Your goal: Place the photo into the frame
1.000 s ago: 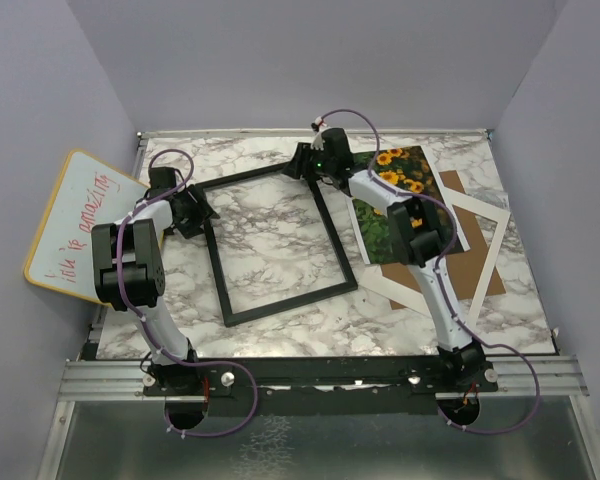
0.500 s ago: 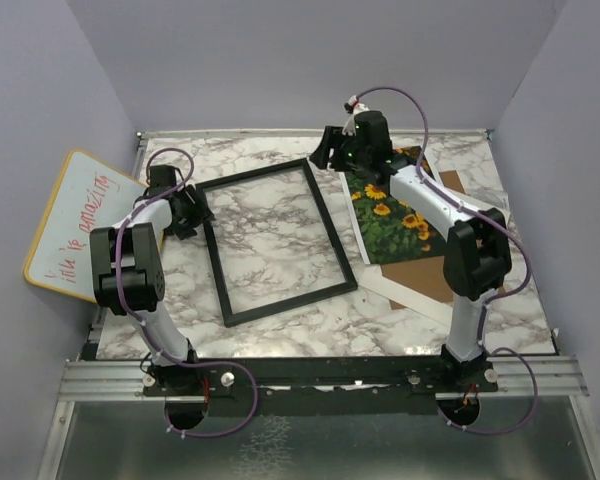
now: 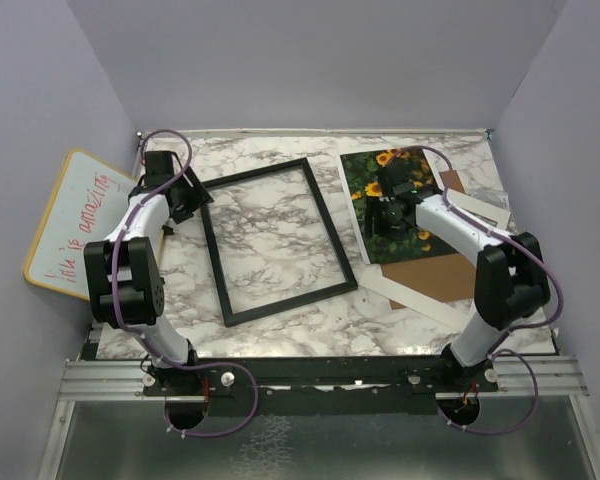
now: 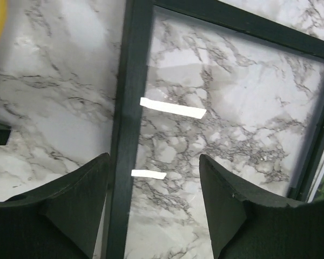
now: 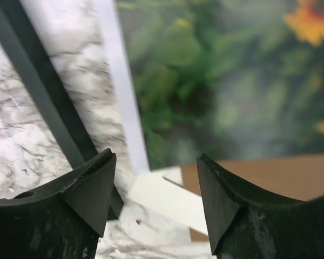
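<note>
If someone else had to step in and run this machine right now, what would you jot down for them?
Left gripper: open, empty, jaws either side of the frame's left rail.
Right gripper: open, empty, over the photo's near edge.
Frame: flat on the table, nothing inside it.
Photo: face up to the right of the frame, a strip of table between them, partly on the brown backing board.
Done: frame laid out.
Left: pick up the photo and lay it in the frame.
</note>
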